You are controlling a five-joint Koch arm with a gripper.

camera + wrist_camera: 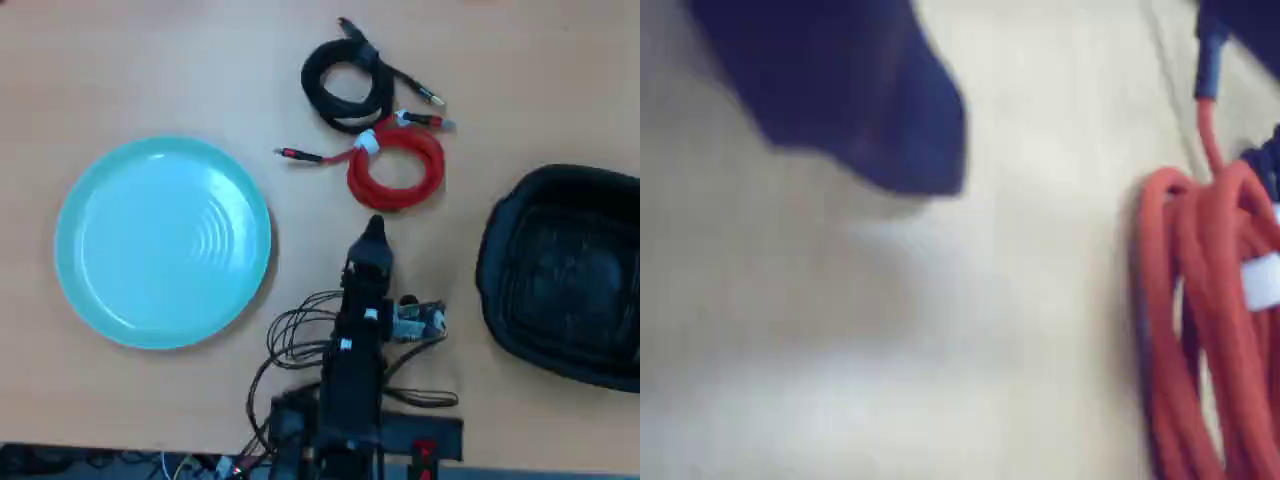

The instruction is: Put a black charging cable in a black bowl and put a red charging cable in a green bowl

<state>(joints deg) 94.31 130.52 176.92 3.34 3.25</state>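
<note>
Arm nosing toward the two coils, both dishes empty.
The gripper (374, 232) hangs just short of the red charging cable (396, 168); whether its jaws are apart I cannot tell. Best to descend squarely over the coil's near rim, clear of the touching black charging cable (347, 85). One green bowl (90, 190) by the desk's left edge, one black bowl (500, 250) by the right, two cables toward the far edge.

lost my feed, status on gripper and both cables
Gripper short of red charging cable, state unclear. Black charging cable touching red coil. Green bowl, black bowl both empty.
</note>
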